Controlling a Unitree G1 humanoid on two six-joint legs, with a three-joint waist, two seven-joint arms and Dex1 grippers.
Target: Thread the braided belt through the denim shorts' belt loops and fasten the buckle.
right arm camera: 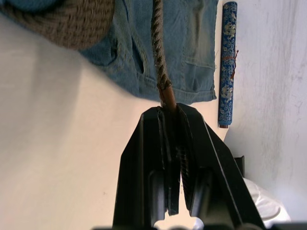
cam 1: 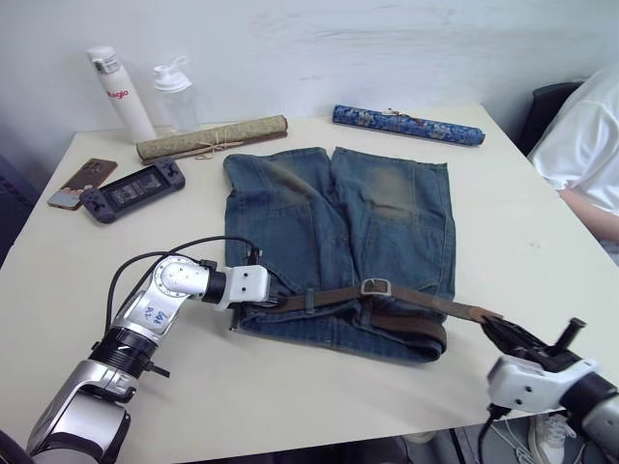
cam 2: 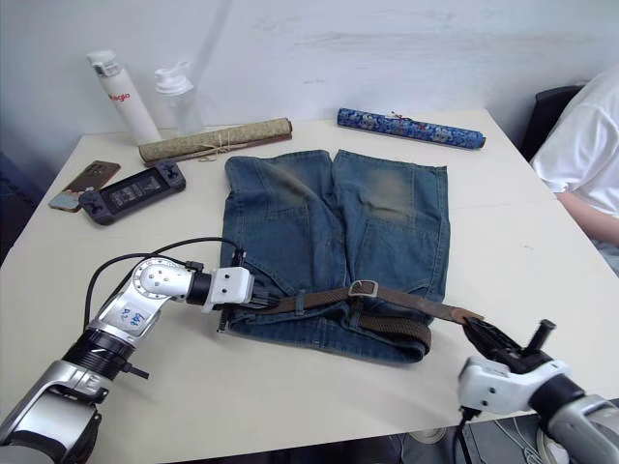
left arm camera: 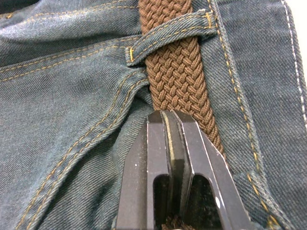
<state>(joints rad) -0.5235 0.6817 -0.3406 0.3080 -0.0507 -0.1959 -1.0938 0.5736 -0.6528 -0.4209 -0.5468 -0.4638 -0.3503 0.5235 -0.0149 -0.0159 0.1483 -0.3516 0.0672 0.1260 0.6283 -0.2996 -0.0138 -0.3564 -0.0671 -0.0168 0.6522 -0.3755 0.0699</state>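
Observation:
The denim shorts lie flat on the table with the waistband nearest me. The braided belt runs across the waistband, and its silver buckle rests near the middle. In the left wrist view the belt passes under one of the belt loops. At the waistband's left end my left gripper is shut on the belt, just short of that loop. Off the shorts' right side, my right gripper is shut on the belt's brown leather tip and holds it over the bare table.
At the back of the table lie a rolled olive mat and a blue patterned roll. A white bottle and a clear bottle stand back left, near a phone and game console. A person in white sits at right.

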